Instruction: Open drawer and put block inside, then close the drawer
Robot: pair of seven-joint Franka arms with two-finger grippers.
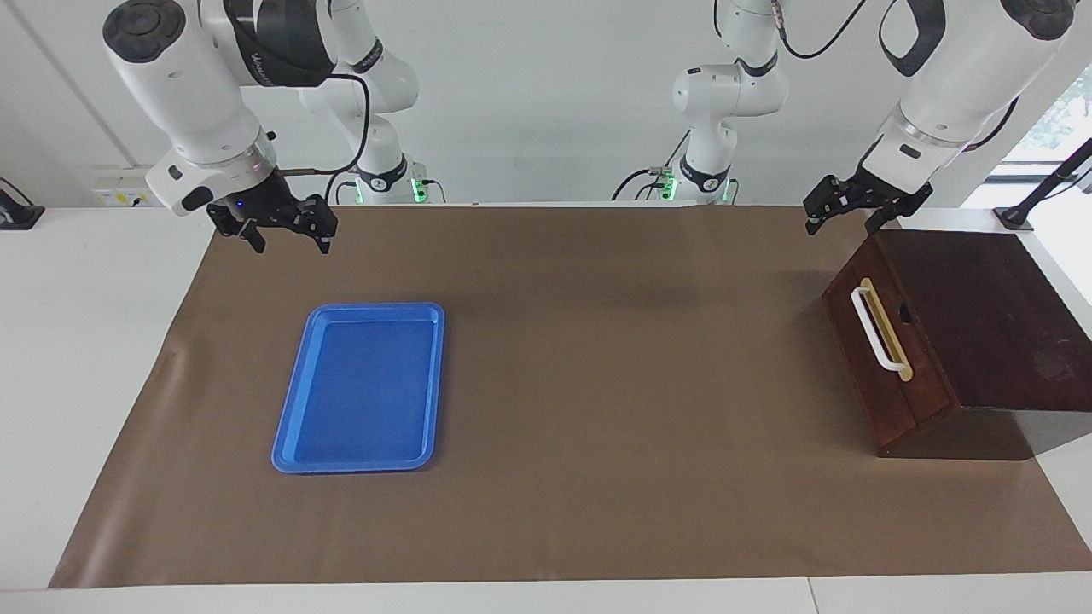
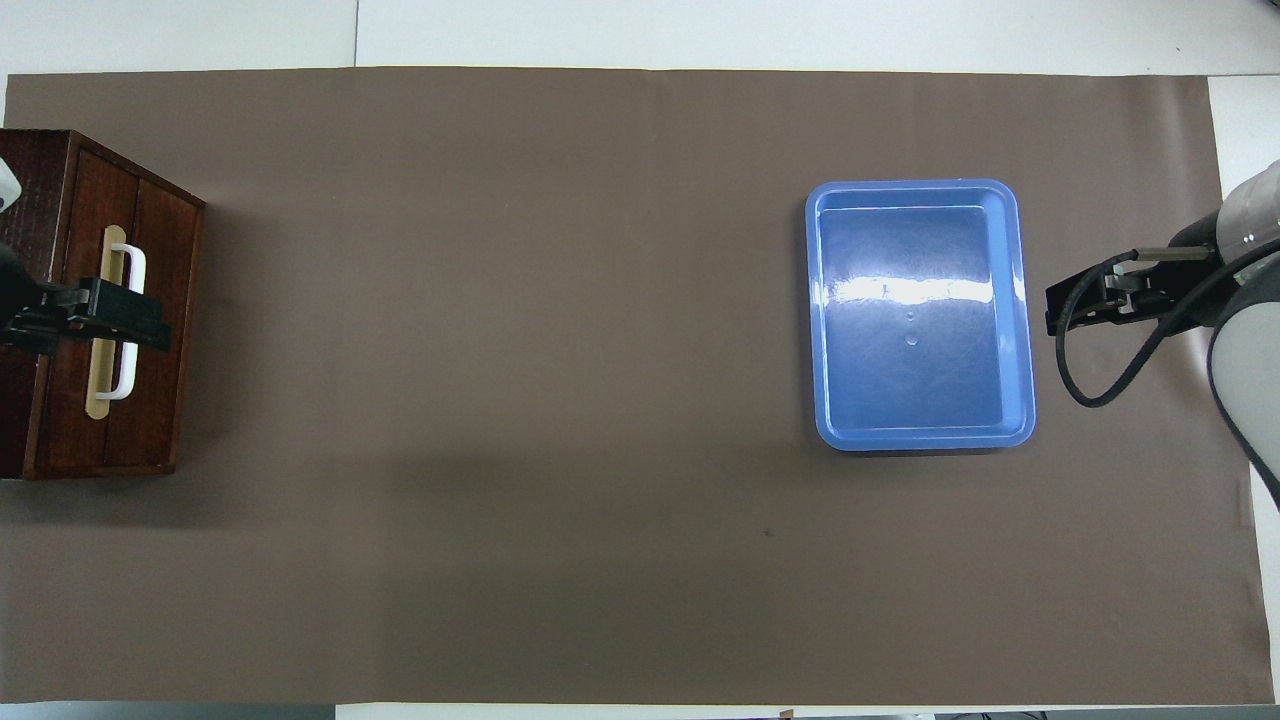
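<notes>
The dark wooden drawer [image 1: 891, 405] is shut in its cabinet at the left arm's end of the table, and its white bar handle [image 1: 874, 331] faces the middle of the table. The drawer also shows in the overhead view [image 2: 150, 420]. No yellow block shows in either view. My left gripper [image 1: 841, 223] is open and empty, held in the air over the drawer front; in the overhead view it [image 2: 100, 312] covers part of the handle [image 2: 135, 262]. My right gripper [image 1: 288, 240] is open and empty, raised over the mat beside the blue tray; it also shows in the overhead view [image 2: 1060, 305].
An empty flat blue tray [image 1: 375, 309] lies on the brown mat [image 1: 614, 384] toward the right arm's end of the table; it also shows in the overhead view [image 2: 910, 186]. The mat covers most of the white table.
</notes>
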